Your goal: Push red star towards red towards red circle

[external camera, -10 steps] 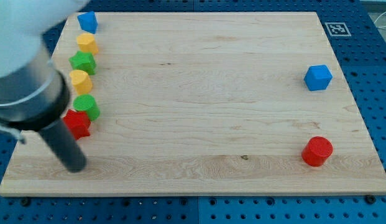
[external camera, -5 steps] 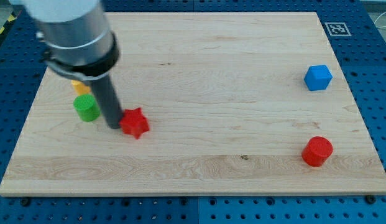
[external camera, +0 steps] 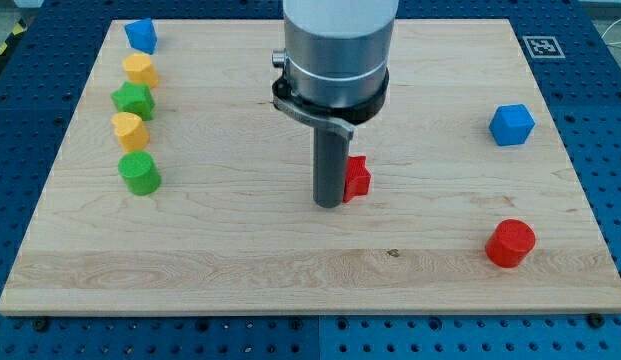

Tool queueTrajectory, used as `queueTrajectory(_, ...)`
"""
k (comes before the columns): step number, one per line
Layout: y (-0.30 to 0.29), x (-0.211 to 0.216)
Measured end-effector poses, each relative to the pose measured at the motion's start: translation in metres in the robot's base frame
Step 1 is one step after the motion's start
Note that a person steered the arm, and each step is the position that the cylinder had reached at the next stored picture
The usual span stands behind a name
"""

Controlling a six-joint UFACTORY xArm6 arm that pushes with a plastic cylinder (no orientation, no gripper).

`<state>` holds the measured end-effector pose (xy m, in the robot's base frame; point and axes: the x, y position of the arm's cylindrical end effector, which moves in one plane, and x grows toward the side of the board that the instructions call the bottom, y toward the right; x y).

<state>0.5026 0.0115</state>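
The red star (external camera: 357,178) lies near the middle of the board, partly hidden behind my rod. My tip (external camera: 329,203) rests on the board and touches the star's left side. The red circle (external camera: 511,243) stands near the board's lower right corner, well to the right of and below the star.
A blue cube (external camera: 512,125) sits at the right edge. Down the left side stand a blue block (external camera: 141,35), a yellow block (external camera: 140,70), a green block (external camera: 134,101), another yellow block (external camera: 129,130) and a green cylinder (external camera: 140,174). The wooden board (external camera: 290,270) ends near the red circle.
My tip has swept from the left edge to the board's middle, pushing the red star out of the left column and rightward towards the red circle.
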Motion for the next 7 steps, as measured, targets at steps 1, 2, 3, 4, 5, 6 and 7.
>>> queueTrajectory(1, -0.025, -0.010)
queueTrajectory(2, -0.017, -0.028)
queueTrajectory(3, 0.022, -0.029)
queueTrajectory(4, 0.048, -0.019)
queueTrajectory(5, 0.040, -0.010)
queueTrajectory(6, 0.041, 0.005)
queueTrajectory(7, 0.068, 0.007)
